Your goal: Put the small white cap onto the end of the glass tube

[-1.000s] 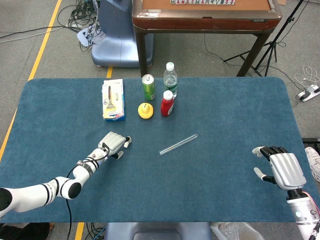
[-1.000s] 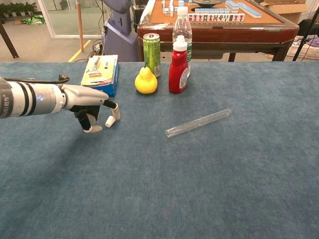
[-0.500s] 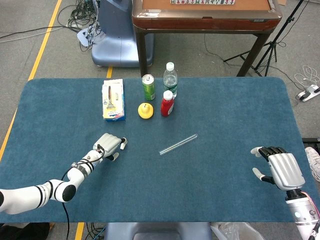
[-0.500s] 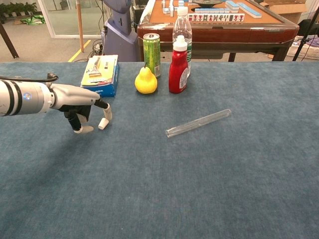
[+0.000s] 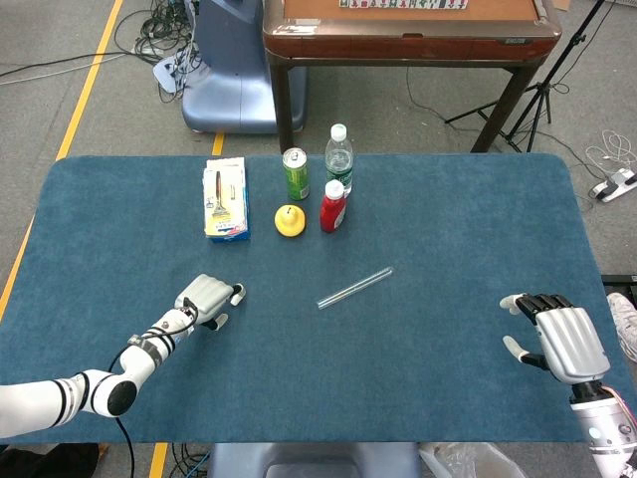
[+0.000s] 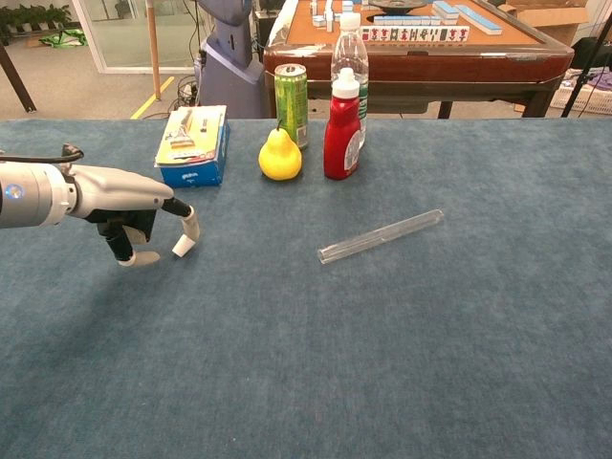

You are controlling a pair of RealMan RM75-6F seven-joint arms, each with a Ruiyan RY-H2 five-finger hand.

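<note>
Now white cap [image 6: 182, 247] touches left hand [image 6: 124, 206] fingertip [image 6: 190, 228].

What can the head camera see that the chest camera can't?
Only the head view shows the right hand, open above the blue table's right edge. Only the chest view shows the small white cap clearly at the left hand's fingertips. Both show the left hand, the clear glass tube, yellow pear, red sauce bottle, green can, water bottle and blue box.
</note>
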